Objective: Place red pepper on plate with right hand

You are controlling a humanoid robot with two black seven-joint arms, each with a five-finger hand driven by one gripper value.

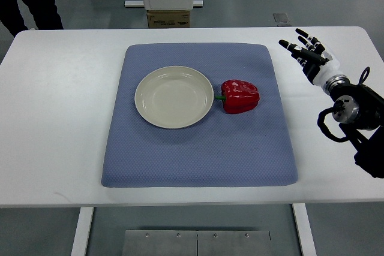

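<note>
Red pepper (240, 96) waits on the blue mat (198, 148), just beside the empty plate (174, 97).

The right hand (312, 55) hovers well off to the side over the bare table (60, 118), fingers spread and holding nothing. The pepper lies on its side, its green stem pointing at the plate rim, perhaps touching it. It looks light, firm and glossy, so likely slippery; a wrap around its broad lobed body should hold better than the stem.
</note>
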